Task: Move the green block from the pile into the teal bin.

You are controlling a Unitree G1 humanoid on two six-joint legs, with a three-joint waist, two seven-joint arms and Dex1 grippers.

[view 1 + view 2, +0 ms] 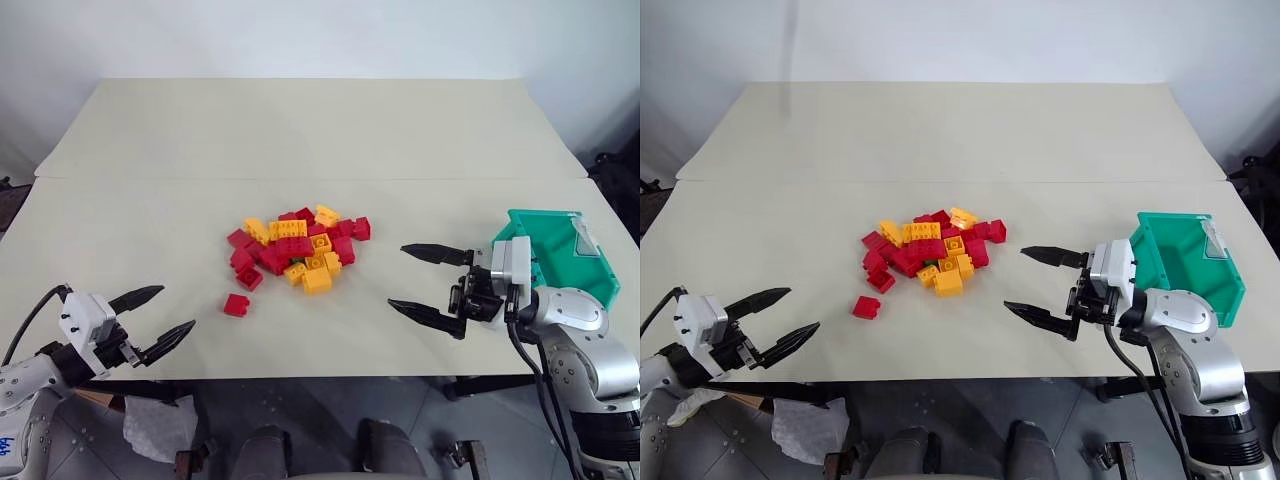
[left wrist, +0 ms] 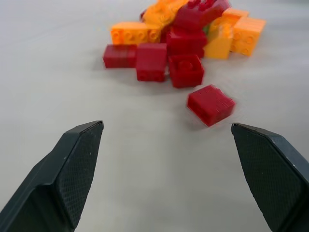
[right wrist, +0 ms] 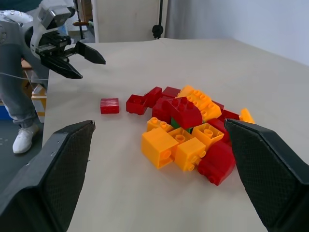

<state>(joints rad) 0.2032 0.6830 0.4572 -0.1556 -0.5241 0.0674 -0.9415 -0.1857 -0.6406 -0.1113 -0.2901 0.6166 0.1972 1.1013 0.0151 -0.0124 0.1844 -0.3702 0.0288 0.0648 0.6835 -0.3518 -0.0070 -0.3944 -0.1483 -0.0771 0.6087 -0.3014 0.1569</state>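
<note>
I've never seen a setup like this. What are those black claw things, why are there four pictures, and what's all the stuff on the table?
You are looking through a two-armed robot's cameras. Two pictures come from its head, looking down over a pale table. The other two come from cameras on its wrists, looking out between the claws.

The claws are its grasping parts. The left gripper and the right gripper both have their jaws wide open, and neither holds anything.

In the middle of the table lies the pile of red and yellow toy bricks, with one loose red brick lying apart from it, towards the left arm. The green block is almost buried: just a sliver shows between the bricks in the right wrist picture. The teal bin sits at the table's right edge, behind the right gripper.
</note>
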